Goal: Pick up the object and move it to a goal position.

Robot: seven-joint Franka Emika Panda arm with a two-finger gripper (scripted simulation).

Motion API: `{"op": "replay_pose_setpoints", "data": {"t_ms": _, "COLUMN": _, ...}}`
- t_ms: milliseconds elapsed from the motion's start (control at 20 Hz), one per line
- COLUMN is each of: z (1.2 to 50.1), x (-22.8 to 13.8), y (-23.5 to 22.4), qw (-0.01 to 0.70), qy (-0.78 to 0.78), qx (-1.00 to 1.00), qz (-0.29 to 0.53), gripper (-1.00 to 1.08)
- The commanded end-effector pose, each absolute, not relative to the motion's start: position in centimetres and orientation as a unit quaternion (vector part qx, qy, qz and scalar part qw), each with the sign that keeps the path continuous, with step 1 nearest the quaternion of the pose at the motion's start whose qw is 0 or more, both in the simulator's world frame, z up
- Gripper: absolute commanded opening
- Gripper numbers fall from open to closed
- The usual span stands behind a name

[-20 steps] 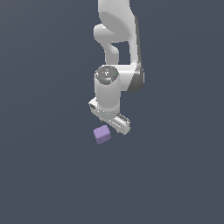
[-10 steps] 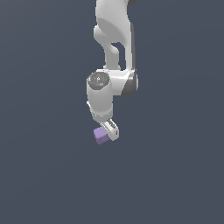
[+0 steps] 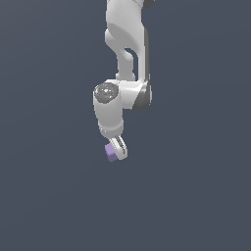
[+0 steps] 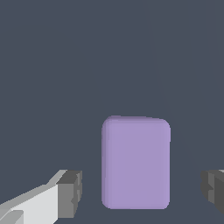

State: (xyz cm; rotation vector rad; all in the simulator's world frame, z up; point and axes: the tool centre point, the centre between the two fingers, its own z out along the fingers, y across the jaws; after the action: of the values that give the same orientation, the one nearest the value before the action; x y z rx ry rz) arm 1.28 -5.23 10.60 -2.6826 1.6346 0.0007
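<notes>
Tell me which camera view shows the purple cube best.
The wrist view: the cube fills much of the picture, clearly apart from both fingers. In the exterior view the cube is tiny and partly hidden by the gripper.

From my station I see the arm (image 3: 126, 59) coming down from the top of the exterior view, its gripper (image 3: 116, 151) at the low end. The cube (image 3: 111, 152) sits at the gripper's tip, toward the exterior view's left. In the wrist view the cube (image 4: 135, 162) lies between the two fingers (image 4: 70, 193), apart from both, with a gap on either side.
</notes>
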Motion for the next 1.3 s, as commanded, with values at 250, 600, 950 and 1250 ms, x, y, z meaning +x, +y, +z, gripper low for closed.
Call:
{"op": "replay_pose_setpoints", "data": {"t_ms": 250, "z": 10.0, "x": 1.3, "y": -5.3, "qw": 0.0, "qy": 0.522, "qx": -0.853, "qz": 0.0, "gripper": 1.0}}
{"op": "replay_pose_setpoints", "data": {"t_ms": 600, "z": 6.6, "x": 1.2, "y": -5.3, "qw": 0.0, "qy": 0.524, "qx": -0.852, "qz": 0.0, "gripper": 1.0}}
{"op": "replay_pose_setpoints", "data": {"t_ms": 950, "z": 5.6, "x": 1.3, "y": -5.3, "qw": 0.0, "qy": 0.524, "qx": -0.852, "qz": 0.0, "gripper": -1.0}}
{"op": "replay_pose_setpoints", "data": {"t_ms": 1250, "z": 5.6, "x": 1.3, "y": -5.3, "qw": 0.0, "qy": 0.524, "qx": -0.852, "qz": 0.0, "gripper": -1.0}}
